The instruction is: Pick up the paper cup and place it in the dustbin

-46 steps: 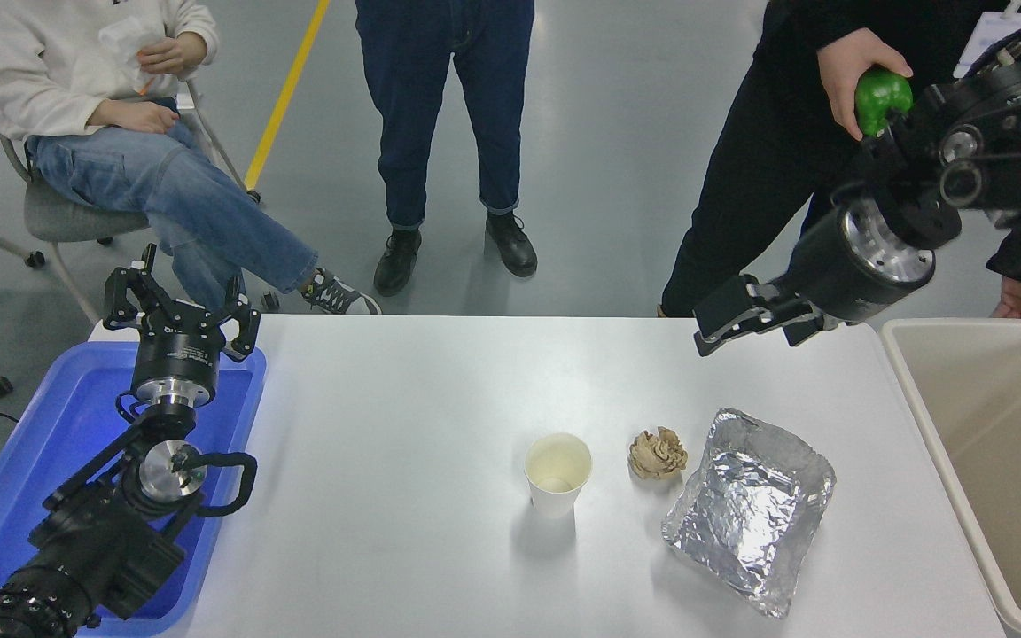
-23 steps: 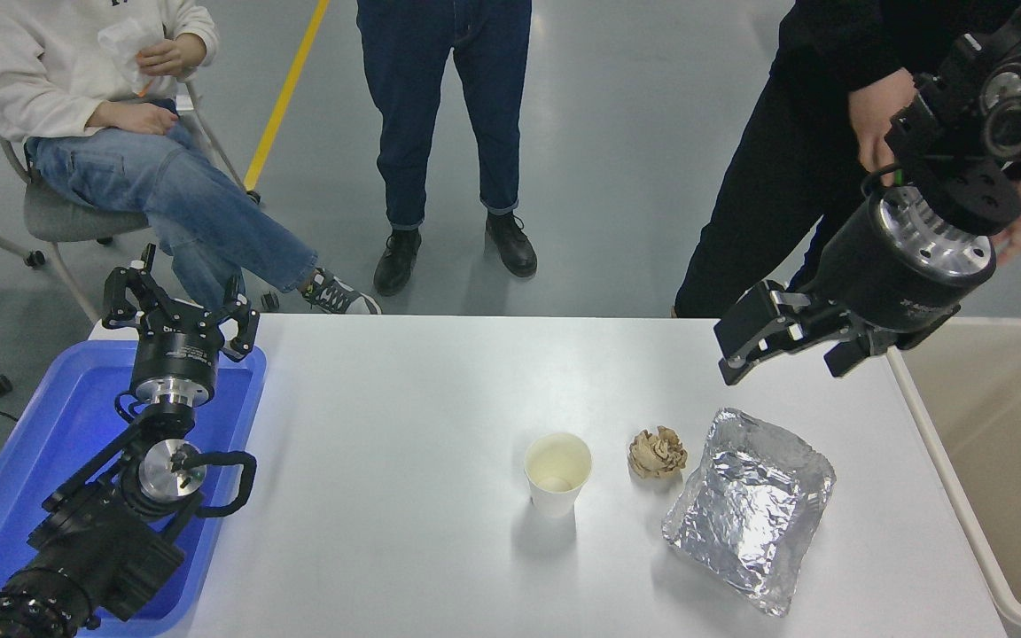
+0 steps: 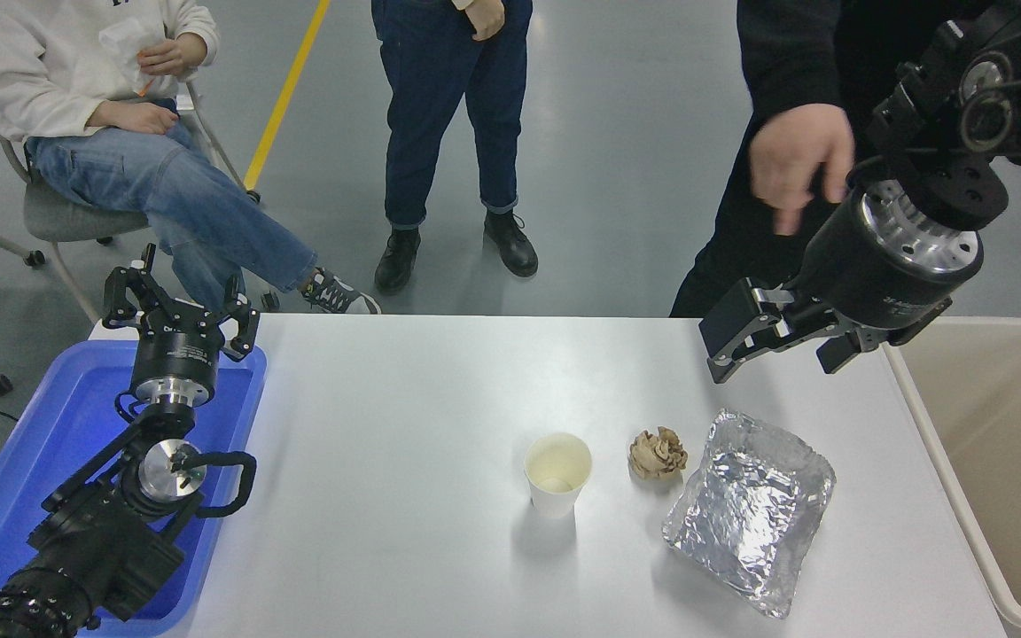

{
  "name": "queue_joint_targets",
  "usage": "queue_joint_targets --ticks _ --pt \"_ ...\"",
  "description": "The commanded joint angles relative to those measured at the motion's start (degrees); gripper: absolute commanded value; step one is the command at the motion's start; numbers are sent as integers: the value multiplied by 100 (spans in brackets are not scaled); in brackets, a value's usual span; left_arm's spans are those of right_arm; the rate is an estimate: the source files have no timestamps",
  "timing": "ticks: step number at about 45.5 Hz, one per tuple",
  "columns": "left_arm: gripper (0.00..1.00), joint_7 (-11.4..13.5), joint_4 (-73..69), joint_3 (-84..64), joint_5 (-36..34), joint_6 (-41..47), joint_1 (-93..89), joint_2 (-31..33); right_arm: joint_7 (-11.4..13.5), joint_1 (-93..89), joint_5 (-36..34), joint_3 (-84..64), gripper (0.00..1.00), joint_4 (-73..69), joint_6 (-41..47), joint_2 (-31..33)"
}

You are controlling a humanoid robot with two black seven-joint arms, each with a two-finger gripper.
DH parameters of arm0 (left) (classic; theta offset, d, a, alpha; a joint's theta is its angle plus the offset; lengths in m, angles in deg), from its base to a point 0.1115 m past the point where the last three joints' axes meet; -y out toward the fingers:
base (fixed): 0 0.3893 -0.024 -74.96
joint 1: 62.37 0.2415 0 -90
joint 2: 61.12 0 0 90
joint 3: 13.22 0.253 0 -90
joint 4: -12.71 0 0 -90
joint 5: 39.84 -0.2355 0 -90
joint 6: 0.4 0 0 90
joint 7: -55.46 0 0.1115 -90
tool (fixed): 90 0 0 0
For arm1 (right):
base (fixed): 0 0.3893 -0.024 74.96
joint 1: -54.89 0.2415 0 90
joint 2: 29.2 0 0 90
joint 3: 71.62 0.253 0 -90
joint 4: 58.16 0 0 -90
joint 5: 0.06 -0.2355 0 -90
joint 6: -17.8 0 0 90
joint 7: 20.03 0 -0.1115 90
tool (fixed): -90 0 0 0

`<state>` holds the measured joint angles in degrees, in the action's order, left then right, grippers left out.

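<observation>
We see the paper cup [image 3: 557, 472] standing upright near the middle of the white table [image 3: 404, 461], mouth up, in the same spot as in both earlier views, with nothing touching it. Just to its right sits the crumpled tan paper ball [image 3: 658, 453], and beyond that the silver foil tray [image 3: 750, 509]; neither has moved either.

What has changed is the right gripper [image 3: 772, 341]. Over the last second it has swung a little near the table's far right edge, first towards the dustbin [image 3: 945, 461], then back leftward, and now it hangs with its fingers spread and nothing between them, well apart from the cup. We judge the reach towards the cup has barely begun, and the paper ball crowds the cup's right side, where the arm would approach. The person's hand [image 3: 798, 159] behind the right arm, which a second ago held something green, now looks empty.

The left gripper [image 3: 181, 306] is parked over the blue tray [image 3: 23, 478], fingers open.

The dustbin is cut off by the right and bottom edges, so we see only part of its rim and inner wall. The people beyond the table are cropped at the top.
</observation>
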<state>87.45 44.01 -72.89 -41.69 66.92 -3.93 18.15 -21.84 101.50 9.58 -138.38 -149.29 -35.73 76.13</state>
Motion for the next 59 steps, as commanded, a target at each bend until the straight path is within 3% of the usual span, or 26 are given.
queue_joint_targets --ticks 1,23,37,59 --pt "99 0 -1 0 0 0 0 0 5 -1241 179 601 100 666 -1107 -232" --pt "99 0 -1 9 0 0 -9 0 40 -3421 196 1736 100 2275 -1248 -1305" --pt "99 0 -1 18 -9 0 -9 9 58 -4212 231 1973 100 2846 -1432 -1472" --pt "99 0 -1 18 -9 0 -9 9 40 -5276 864 2141 100 3541 -1643 -1498"
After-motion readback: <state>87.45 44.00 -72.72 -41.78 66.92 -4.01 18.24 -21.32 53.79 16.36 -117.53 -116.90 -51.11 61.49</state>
